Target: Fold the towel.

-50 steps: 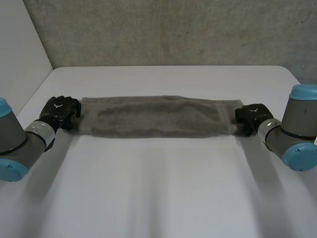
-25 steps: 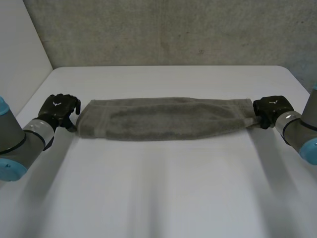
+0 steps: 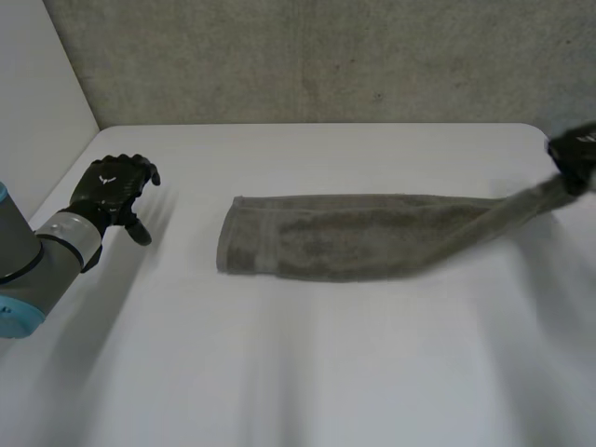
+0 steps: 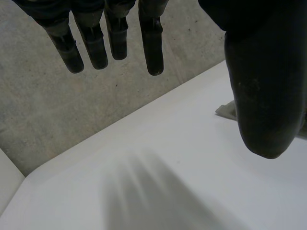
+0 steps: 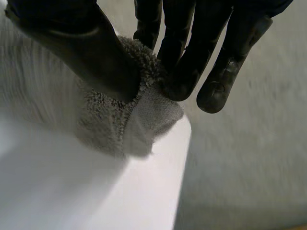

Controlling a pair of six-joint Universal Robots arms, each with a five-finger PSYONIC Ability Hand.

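**Towel stretched over the worktop, right end held up by the right robot hand**

From the head view I see the grey towel lying as a long, narrow band across the middle of the white worktop. Its left end lies flat and shows a hemmed short edge. That end is well apart from the left robot hand. Toward the right the cloth narrows into a taut, rope-like strip. The strip rises off the surface to the right robot hand, which sits at the far right edge of the worktop.

In the right wrist view I can read that grip clearly. The right robot hand is clamped on the end of the towel, with the thumb pressing the fluffy cloth against the fingers. A small tuft of cloth pokes out past the pinch, above the white surface.

The left robot hand is over the left side of the worktop, near its edge, and it holds nothing. In its own wrist view the fingers are straight and slightly spread, well apart from the thumb, with only bare white surface beneath the palm. Just beside that thumb I can see a small pale corner of the towel on the worktop. A rough concrete wall runs behind the far edge.
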